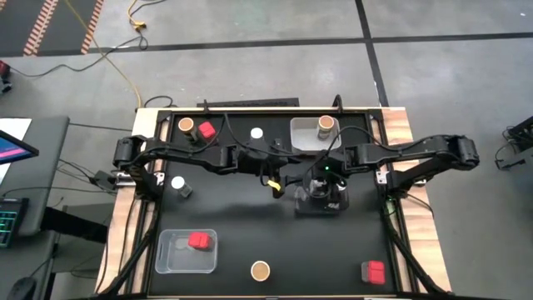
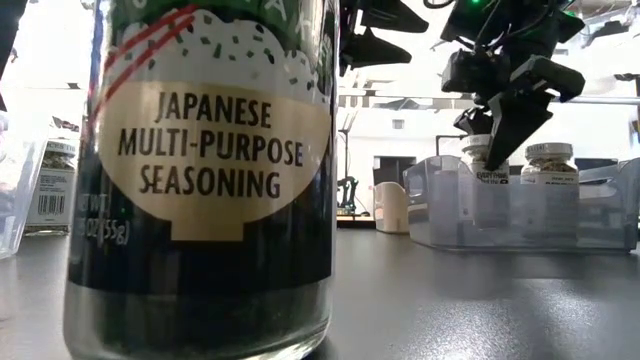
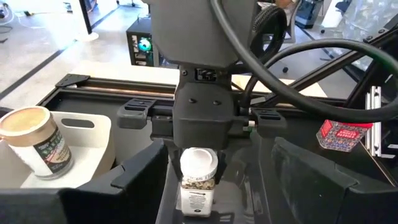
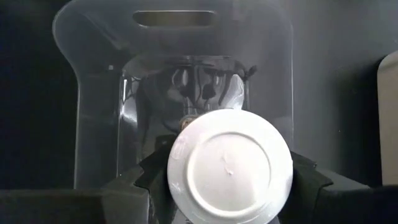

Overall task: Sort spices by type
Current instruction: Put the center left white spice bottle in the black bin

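1. Standing at the near edge of the black desk (image 1: 250, 218), about midway along, is one cork-topped jar (image 1: 261, 270); its label reads "Japanese multi-purpose seasoning".
2. One red box (image 1: 372, 272) lies by the near right corner.
3. A clear tray (image 1: 171, 260) near the near left corner holds a second red box (image 1: 200, 242).
4. At mid-desk, the right gripper (image 3: 199, 160) is clamped on a white-lidded jar (image 4: 230, 165), its fingers on either side of the lid. The jar is held upright over a second clear tray (image 4: 93, 124), where another white-lidded jar stands.
5. Just left of it, the left gripper (image 1: 276, 183) hangs with its jaws apart, about half open, holding and touching nothing.
6. Toward the left edge stands another white-lidded jar (image 1: 177, 183).
7. Along the far edge, from the left: a cork-topped jar (image 1: 186, 125), a third red box (image 1: 206, 130) just beside it, and a fourth white-lidded jar (image 1: 256, 132).
8. A white tray (image 1: 301, 142) at the far edge holds the third cork-topped jar (image 1: 326, 125).
9. Counted: three red boxes, three cork-topped jars, four white-lidded jars, three trays.
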